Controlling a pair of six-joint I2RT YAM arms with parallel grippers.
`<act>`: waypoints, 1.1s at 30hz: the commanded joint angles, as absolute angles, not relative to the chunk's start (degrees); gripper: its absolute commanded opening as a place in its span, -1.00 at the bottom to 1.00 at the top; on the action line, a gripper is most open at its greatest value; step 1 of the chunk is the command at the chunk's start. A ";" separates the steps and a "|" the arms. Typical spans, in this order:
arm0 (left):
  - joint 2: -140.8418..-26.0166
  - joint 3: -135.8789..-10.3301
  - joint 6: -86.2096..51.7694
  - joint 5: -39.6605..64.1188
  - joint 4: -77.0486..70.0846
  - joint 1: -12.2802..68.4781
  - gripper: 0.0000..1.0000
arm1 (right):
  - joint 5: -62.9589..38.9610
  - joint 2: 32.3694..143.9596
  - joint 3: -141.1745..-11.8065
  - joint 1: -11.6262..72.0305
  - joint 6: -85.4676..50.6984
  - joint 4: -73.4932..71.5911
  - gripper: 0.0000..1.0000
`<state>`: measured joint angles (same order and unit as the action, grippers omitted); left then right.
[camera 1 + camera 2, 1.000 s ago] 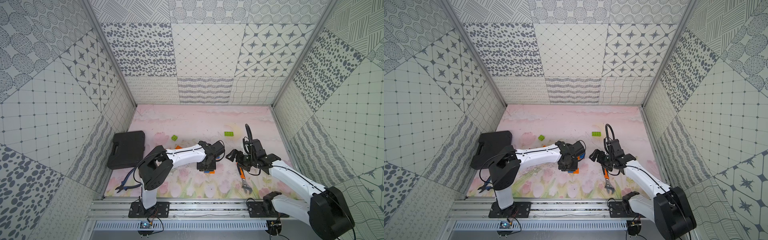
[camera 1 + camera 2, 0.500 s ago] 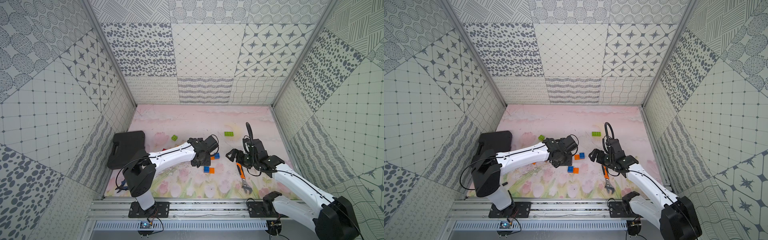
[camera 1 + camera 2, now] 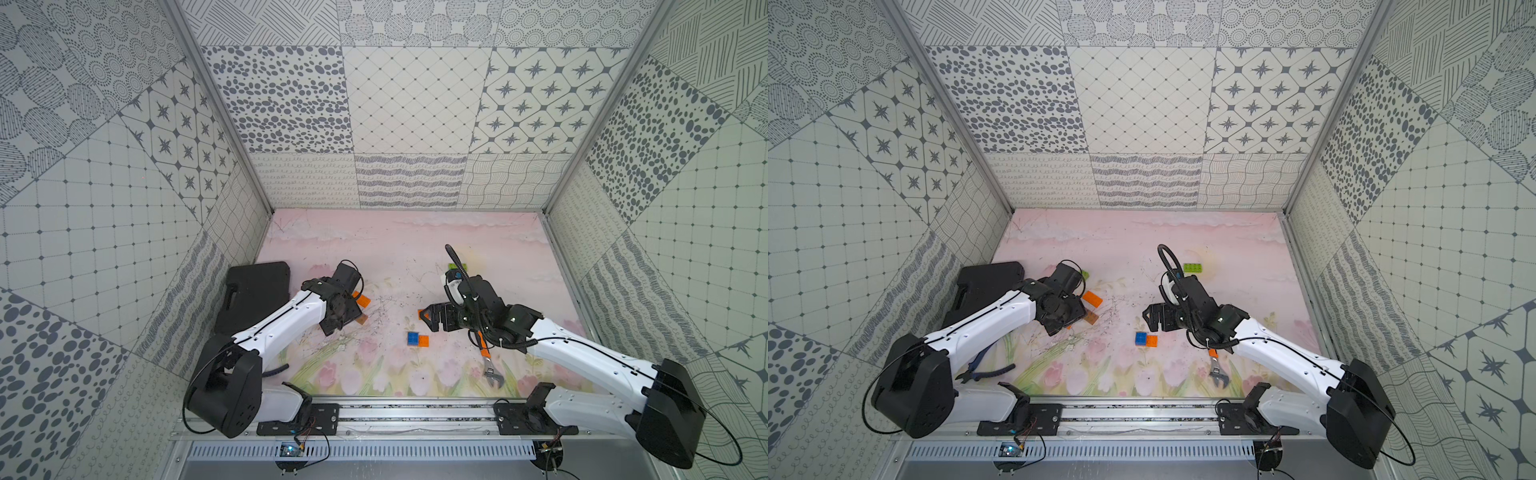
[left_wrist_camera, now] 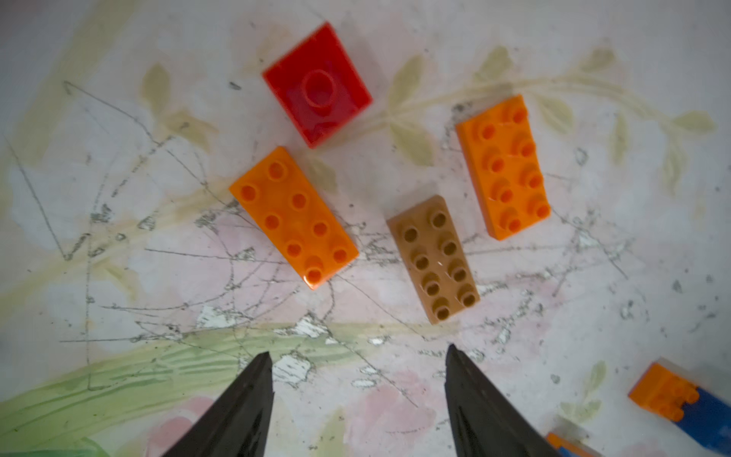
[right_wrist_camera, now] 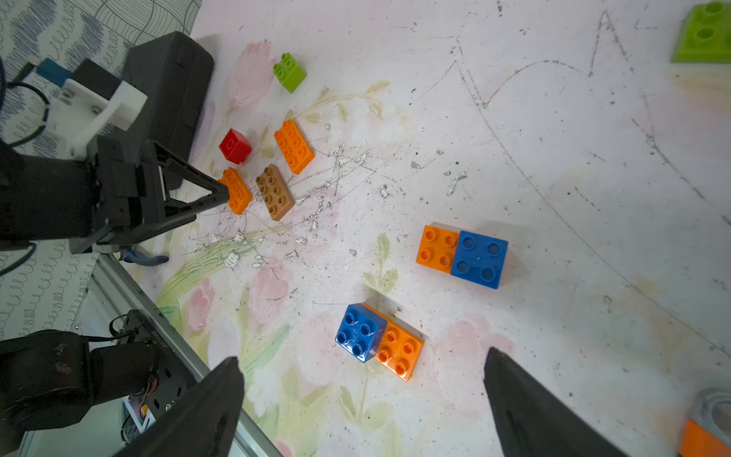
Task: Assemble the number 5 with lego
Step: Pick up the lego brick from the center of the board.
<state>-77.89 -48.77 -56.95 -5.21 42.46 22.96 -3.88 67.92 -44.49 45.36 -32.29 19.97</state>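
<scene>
The left gripper [image 4: 358, 380] is hovering with its jaws apart and nothing between them, just short of a loose cluster of lego on the left part of the mat [image 3: 374, 249]: a brown oblong brick [image 4: 433, 259], an orange oblong brick [image 4: 294, 217] beside it, a second orange oblong brick [image 4: 504, 168] on its other side, and a red square brick [image 4: 316, 85] lying studs-down (its hollow underside is facing the camera). None of these four are touching one another. The right gripper [image 5: 362, 399] is hanging wide open and empty over the middle of the mat, above a blue-and-orange pair [image 5: 379, 342] with a blue square brick stacked on one half of an orange oblong brick; a second blue-and-orange pair [image 5: 463, 255] is lying just beyond it, apart. A small lime green brick [image 5: 290, 72] is sitting far left near the black case [image 3: 253, 291], and a lime green oblong brick [image 3: 1193, 268] is lying farther back. An orange-handled wrench [image 3: 490, 365] is resting near the front, under the right arm.
</scene>
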 commanded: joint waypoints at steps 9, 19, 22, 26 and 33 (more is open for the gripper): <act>-89.68 -52.20 -59.53 -0.02 37.61 12.65 0.35 | -2.37 71.52 -48.02 45.68 -31.82 18.19 0.98; -94.50 -52.44 -60.36 0.80 37.75 12.44 0.05 | -2.70 72.95 -48.06 45.65 -32.53 18.11 0.98; -94.40 -52.08 -60.73 0.89 38.71 12.53 0.11 | -3.06 72.78 -47.41 45.67 -32.72 17.41 0.98; -93.87 -51.77 -60.99 -0.46 40.20 12.58 0.09 | -2.81 72.52 -46.85 45.56 -32.76 17.50 0.98; -90.86 -49.80 -61.66 -0.23 41.59 13.89 -0.33 | -0.86 70.14 -45.52 45.56 -33.11 18.20 0.98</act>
<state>-92.23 -51.24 -60.34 -0.89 37.98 12.93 -2.46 72.10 -46.61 45.36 -32.62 19.49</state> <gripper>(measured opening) 0.362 0.991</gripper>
